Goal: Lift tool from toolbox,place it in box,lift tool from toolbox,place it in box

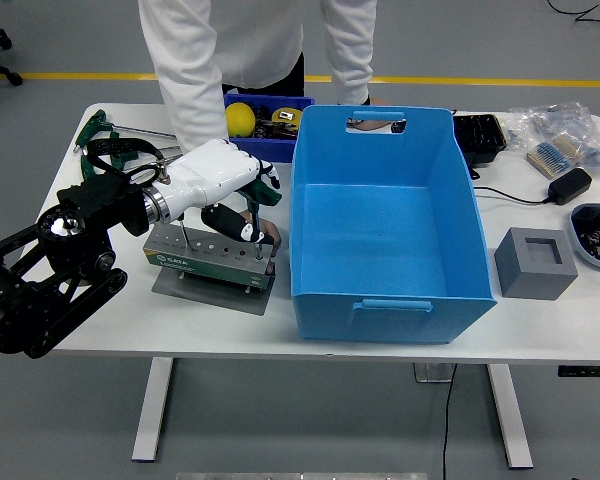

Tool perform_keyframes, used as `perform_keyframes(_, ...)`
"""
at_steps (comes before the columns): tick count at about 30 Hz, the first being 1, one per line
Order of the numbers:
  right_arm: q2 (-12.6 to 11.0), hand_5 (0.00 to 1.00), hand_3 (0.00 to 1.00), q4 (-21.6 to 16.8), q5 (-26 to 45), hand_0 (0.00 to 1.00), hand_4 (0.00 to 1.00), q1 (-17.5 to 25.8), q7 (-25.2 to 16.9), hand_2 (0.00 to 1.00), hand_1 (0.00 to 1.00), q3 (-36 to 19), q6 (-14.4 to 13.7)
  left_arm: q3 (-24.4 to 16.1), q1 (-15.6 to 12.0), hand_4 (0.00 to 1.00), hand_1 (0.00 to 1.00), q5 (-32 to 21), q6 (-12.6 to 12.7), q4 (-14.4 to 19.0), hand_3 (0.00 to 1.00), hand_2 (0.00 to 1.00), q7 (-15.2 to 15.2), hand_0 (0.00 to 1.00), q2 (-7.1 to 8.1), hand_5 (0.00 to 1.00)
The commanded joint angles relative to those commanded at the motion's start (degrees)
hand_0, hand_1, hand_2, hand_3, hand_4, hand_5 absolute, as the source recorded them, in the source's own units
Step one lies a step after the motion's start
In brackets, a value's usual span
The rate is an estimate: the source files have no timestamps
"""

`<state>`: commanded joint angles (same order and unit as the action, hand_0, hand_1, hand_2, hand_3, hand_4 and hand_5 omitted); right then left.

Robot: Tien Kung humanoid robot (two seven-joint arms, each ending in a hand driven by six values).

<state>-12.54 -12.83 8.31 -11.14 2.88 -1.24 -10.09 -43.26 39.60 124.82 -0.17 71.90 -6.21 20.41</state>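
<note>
The left hand [220, 180] hangs over the far side of the toolbox [209, 257], a grey and green bit stand on a grey plate [212, 290] at the left of the table [540, 325]. Its white fingers curl down around the green T-handle tool [254, 197], whose shaft runs down into a hole at the right end of the toolbox. The handle is mostly hidden under the palm; only its right tip and the shaft show, so whether the grip is tight cannot be made out. A second, thinner tool [181, 228] stands upright in a hole near the left end. White lettering on the green front of the toolbox reads SATA.

Just right of the toolbox is the blue box [385, 225], open, with handle slots in its near and far walls. Behind the hand a smaller blue bin [268, 148] holds a yellow ball [241, 118] and other parts that are hard to tell apart. Green-handled tools [97, 127] lie at the far left corner.

A person [255, 45] in white stands at the far side, cut off at the top; one sleeve hangs down behind the robot's hand, and one of the person's hands shows behind the right end of the toolbox.

At the right are a grey block [536, 263] with a square recess, a black adapter [568, 185] with its cable, clear bags [555, 135] and a black tray [478, 135]. A dish [595, 230] is cut off by the right edge.
</note>
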Motion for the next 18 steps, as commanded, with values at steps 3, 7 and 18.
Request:
perform_keyframes(3, 0.0, 0.722, 0.59, -0.01, -0.22, 0.728, 0.829, 0.04, 0.05, 0.753, 0.704, -0.13, -0.03, 0.62, 0.37, 0.998, 0.218, -0.49, 2.08, -0.8, 0.401, 0.272, -0.68, 0.346, -0.21, 0.604)
perform_keyframes(7, 0.03, 0.722, 0.59, -0.02, -0.23, 0.728, 0.829, 0.12, 0.06, 0.753, 0.704, -0.22, -0.08, 2.03, 1.04, 0.998, 0.218, -0.22, 3.76, -2.21, 0.401, 0.272, -1.3, 0.346, -0.13, 0.604)
perform_keyframes(18, 0.06, 0.721, 0.591, -0.08, -0.43, 0.728, 0.828, 0.35, 0.13, 0.755, 0.703, -0.39, -0.13, 3.58, 1.66, 0.998, 0.219, 0.88, 3.57, -4.96, 0.385, 0.268, -0.86, 0.345, 0.37, 0.61)
